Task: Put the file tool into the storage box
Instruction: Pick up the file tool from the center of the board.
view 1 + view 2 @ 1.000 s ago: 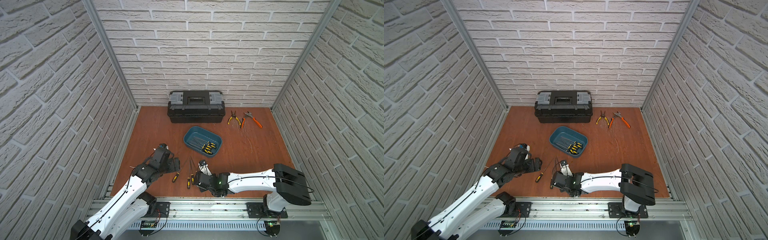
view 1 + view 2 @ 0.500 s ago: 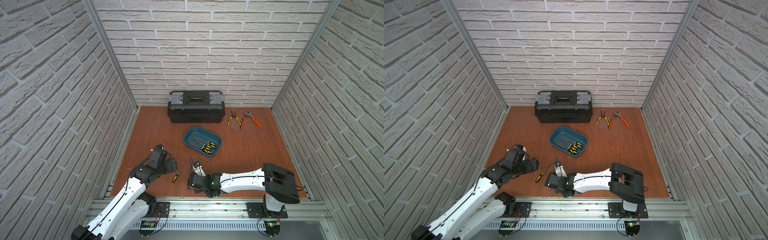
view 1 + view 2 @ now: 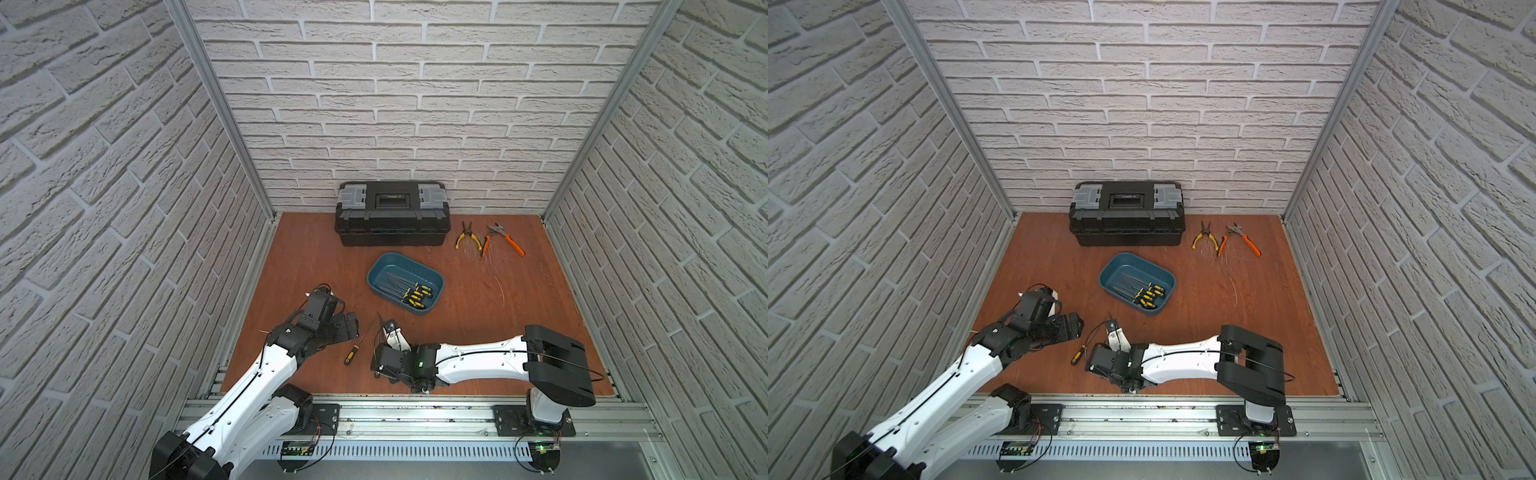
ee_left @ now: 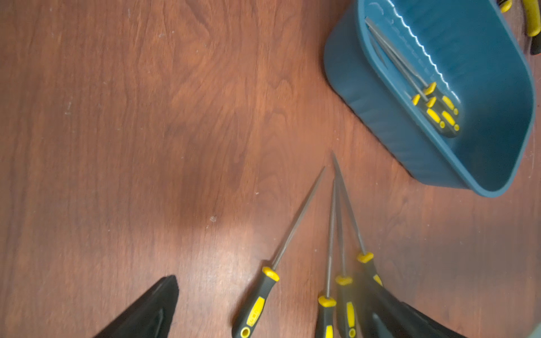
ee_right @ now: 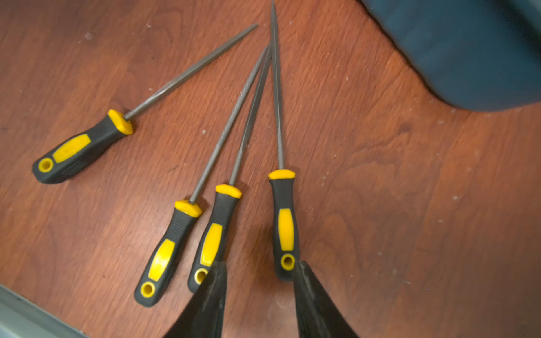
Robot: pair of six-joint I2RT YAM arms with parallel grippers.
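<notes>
Near the front edge of the counter (image 5: 409, 204), our right hand (image 5: 260, 264) hangs spread above four loose files (image 5: 172, 248), pinching nothing; we should centre it on the file (image 5: 284, 228) closest to the storage box (image 3: 405, 264), farther back and right, clear of neighbours, before squeezing.

Surface: reddish-brown wood-grain tabletop (image 3: 519, 332), fine scratches, pale specks.
Far centre, against back wall: black plastic toolbox w/ grey latches (image 3: 392, 214).
Far right: yellow-handled pliers (image 3: 467, 231); just beside, on their right, orange-handled pliers (image 3: 497, 232).
Centre: shallow teal-blue plastic tub (image 3: 409, 268), rounded corners, sits at an angle to table edges.
Near, left of centre: slim steel file w/ black-and-yellow handle (image 5: 83, 146), alone on the left. Right of it, three more such files (image 5: 216, 234), handles spread, shafts meeting near tips, tips twd tub.
</notes>
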